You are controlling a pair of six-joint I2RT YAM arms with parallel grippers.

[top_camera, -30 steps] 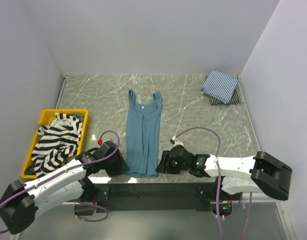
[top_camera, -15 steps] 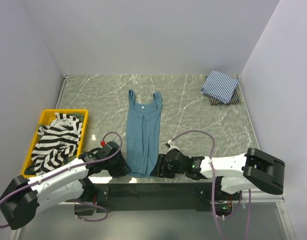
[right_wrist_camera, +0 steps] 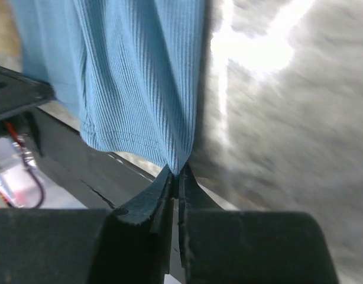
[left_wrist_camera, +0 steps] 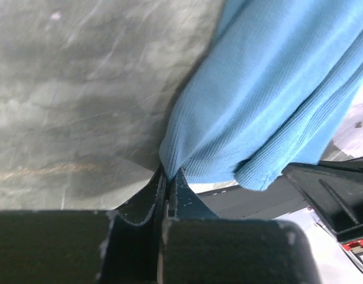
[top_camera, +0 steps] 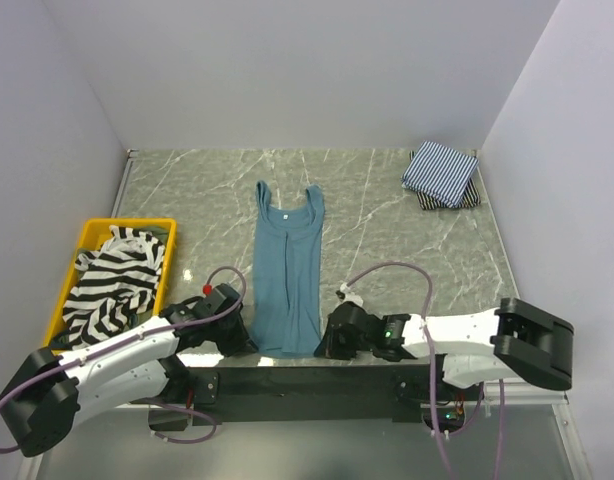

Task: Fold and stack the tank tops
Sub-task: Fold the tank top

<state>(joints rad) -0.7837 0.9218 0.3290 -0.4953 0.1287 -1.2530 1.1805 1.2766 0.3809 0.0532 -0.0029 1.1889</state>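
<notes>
The plain teal-blue ribbed tank top (top_camera: pixel 286 280) lies flat and lengthwise at the middle of the grey marble-patterned table (top_camera: pixel 387 240). Its straps point toward the far wall and its hem reaches the near edge. At the hem's left corner the left gripper (left_wrist_camera: pixel 168 176) has its two dark fingers pressed together on a pinch of the cloth. At the right corner the right gripper (right_wrist_camera: pixel 177 173) is clamped on the fabric in the same way. Each holds only a small bite of material, and the hem between the two grips lies on the table close to the edge. The step in hand appears to be the first fold, hem to neckline. It would go best if both arms rise together and only far enough to clear the table. They should keep the hem lightly taut and level between them, carry it straight along the garment's length, and lay it square over the straps before letting go. An uneven lift would probably skew the fold or pull a corner free. A folded pinstriped top (top_camera: pixel 439 172) rests well apart at the far right corner, marking the stack. A crumpled black-and-white striped top (top_camera: pixel 112 285) waits in the yellow plastic bin (top_camera: pixel 127 222) at the left.
</notes>
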